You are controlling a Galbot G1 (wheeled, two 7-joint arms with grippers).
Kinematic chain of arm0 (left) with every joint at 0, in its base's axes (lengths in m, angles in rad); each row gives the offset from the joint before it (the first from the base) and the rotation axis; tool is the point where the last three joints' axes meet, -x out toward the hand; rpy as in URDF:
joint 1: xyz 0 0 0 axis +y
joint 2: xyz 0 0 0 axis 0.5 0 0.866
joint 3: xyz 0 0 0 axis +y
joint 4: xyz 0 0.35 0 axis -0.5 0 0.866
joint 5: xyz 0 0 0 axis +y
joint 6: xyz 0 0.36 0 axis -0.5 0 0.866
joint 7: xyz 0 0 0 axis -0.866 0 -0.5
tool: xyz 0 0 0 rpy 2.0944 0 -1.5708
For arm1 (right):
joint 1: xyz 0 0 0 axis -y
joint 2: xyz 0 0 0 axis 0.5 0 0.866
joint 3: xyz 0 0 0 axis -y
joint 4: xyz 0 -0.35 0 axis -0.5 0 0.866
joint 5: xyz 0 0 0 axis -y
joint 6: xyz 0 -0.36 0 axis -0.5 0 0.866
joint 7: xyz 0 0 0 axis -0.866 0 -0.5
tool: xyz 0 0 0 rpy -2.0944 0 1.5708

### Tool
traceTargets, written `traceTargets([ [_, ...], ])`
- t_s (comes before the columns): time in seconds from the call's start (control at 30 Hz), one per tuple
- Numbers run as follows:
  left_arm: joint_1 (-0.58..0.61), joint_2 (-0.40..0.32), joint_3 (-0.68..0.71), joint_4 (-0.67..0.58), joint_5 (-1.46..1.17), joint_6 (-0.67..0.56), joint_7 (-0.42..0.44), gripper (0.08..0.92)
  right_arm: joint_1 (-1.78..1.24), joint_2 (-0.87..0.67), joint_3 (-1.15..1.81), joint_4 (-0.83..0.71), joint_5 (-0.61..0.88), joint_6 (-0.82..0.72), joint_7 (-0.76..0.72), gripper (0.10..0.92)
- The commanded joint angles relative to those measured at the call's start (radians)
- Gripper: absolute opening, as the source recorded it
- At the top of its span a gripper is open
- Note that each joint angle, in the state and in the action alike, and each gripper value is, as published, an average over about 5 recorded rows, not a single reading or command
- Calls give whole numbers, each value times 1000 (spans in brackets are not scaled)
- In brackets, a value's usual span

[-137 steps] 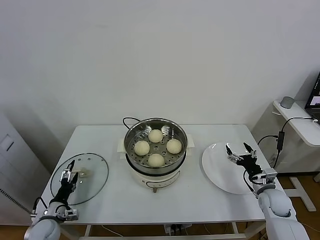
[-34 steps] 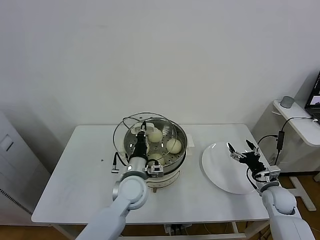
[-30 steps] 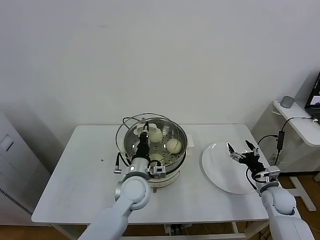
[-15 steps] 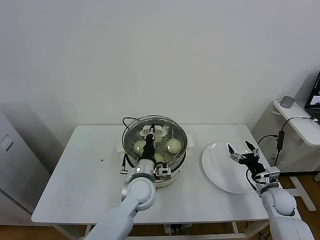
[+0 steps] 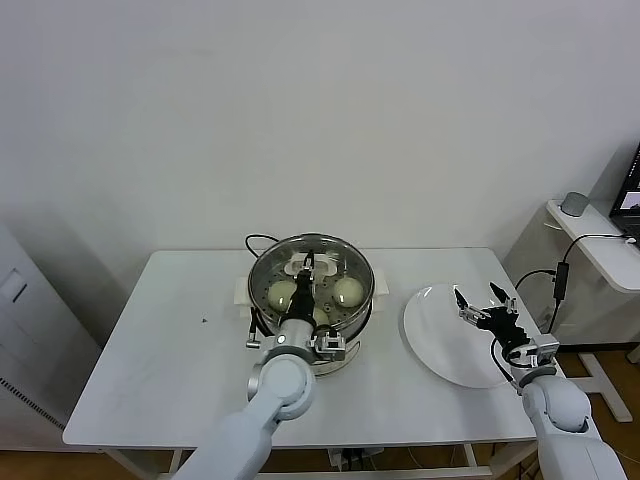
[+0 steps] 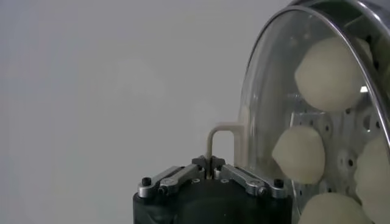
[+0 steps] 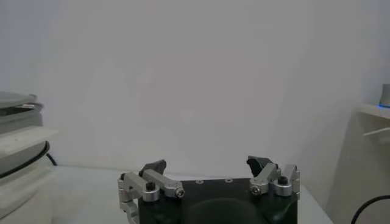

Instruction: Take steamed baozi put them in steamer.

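The left gripper [image 5: 307, 270] is clamped on the cream handle [image 6: 222, 143] of the glass lid [image 5: 311, 268], which sits over the steamer [image 5: 310, 340] at table centre. The steamed baozi [image 5: 347, 291] lie on the perforated tray directly beneath those jaws, so release looks like the next move. The right gripper [image 5: 484, 305] hangs spread wide over the white plate [image 5: 440, 350], well apart.

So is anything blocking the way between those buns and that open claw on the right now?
Yes. The glass lid sits over the steamer, covering the baozi. The left end effector grips its handle; the open right end effector hovers over the white plate.
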Motion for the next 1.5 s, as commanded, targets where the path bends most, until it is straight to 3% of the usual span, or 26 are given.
traceTargets([
  [0.03, 4, -4, 3, 5, -2, -3, -1, 100, -1, -1, 2, -1, -2, 1, -1, 823],
  [0.63, 29, 21, -25, -29, -59, 0, 18, 118, -3, 2, 5, 3, -2, 1, -2, 823],
  [0.73, 43, 38, -57, -109, -186, -31, 63, 185, -3, 1, 6, 1, -2, 1, -3, 823],
  [0.97, 69, 110, -144, -338, -765, -166, 147, 384, -1, -1, 11, -9, -1, 2, -8, 823],
  [1.13, 67, 133, -256, -402, -1244, -194, 169, 531, 4, -1, 12, -14, 3, 2, -13, 823],
  [1.3, 84, 155, -426, -421, -1652, -129, 106, 679, 0, 1, 5, -2, 30, -25, -14, 823],
  [1.5, 188, 163, -666, -394, -1867, -56, -56, 810, -8, -13, 1, 20, 78, -53, 13, 823],
])
